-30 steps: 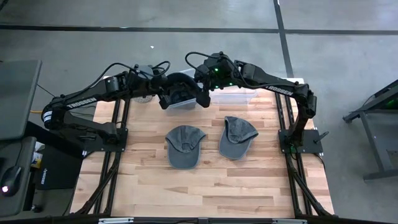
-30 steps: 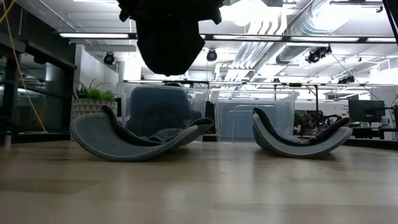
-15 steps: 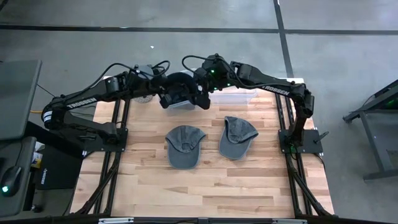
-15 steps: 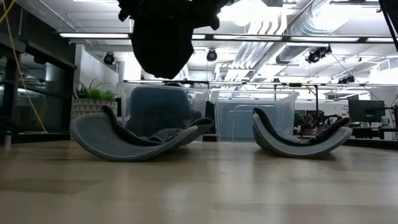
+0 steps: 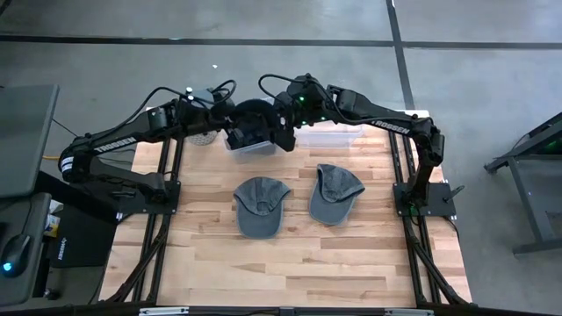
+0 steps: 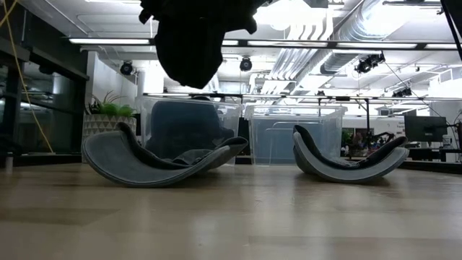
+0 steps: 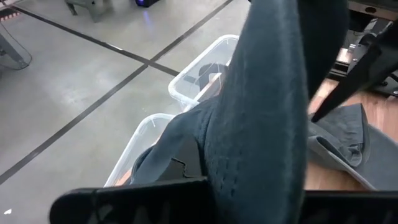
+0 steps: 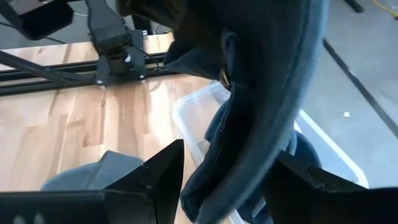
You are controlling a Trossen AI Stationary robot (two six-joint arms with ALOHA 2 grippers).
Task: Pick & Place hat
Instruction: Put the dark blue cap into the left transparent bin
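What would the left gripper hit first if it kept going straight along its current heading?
Probably the right gripper, facing it close by; the left gripper already holds the dark hat filling the left wrist view. Past it, roughly in line, sits the clear bin that already holds hats. Depth is unclear, so treat that as a guess.

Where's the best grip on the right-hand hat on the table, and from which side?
Take the right hat by its brim edge, coming from above. It lies upside down, rocking on its crown, so in the low view both ends curl up off the wood table, leaving a thin raised edge for the fingers to close on.
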